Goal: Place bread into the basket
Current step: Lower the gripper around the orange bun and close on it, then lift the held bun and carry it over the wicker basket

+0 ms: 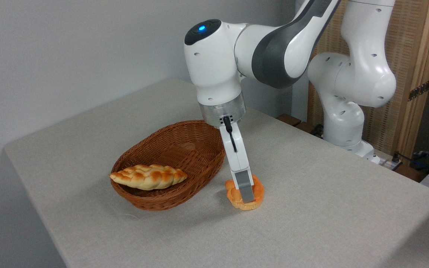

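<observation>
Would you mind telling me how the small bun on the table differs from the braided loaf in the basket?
The bun is small and round; the braided loaf is long, flat and pointed at both ends. The bun sits on the table just right of the basket, whereas the loaf lies inside it. The end effector is down at the bun; nothing touches the loaf. The bun is more orange, the loaf a paler gold. Both have a twisted, baked crust.

Orange knotted bun (258,193) on table, just right of wicker basket (196,149).
</observation>
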### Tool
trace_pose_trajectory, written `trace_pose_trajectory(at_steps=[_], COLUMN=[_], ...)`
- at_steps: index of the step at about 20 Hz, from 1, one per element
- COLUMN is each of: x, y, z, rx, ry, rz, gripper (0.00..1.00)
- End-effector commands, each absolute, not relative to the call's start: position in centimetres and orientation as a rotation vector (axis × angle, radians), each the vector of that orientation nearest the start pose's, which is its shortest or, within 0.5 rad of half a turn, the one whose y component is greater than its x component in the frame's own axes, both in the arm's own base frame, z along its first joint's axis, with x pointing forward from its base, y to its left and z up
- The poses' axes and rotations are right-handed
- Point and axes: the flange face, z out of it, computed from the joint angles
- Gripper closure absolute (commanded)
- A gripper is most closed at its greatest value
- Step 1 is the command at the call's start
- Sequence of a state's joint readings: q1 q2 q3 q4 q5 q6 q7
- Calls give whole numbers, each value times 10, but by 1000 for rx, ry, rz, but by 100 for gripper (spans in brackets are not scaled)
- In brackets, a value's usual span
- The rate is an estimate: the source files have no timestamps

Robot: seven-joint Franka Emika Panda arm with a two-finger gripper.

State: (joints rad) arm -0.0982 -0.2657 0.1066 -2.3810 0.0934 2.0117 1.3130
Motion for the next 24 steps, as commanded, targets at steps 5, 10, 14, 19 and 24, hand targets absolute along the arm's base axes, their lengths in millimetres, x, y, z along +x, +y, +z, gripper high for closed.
trace_pose_trajectory(at_steps=[5, 10, 14, 19, 24], x=[440, 440, 440, 437, 450], y=[10, 10, 10, 12, 19], z=[412, 412, 412, 421, 471], rx=[-2415, -2415, -2415, -2449, -2505], ry=[2029, 2029, 2029, 2018, 1972], rz=[198, 198, 198, 214, 211], gripper=[86, 86, 86, 91, 91])
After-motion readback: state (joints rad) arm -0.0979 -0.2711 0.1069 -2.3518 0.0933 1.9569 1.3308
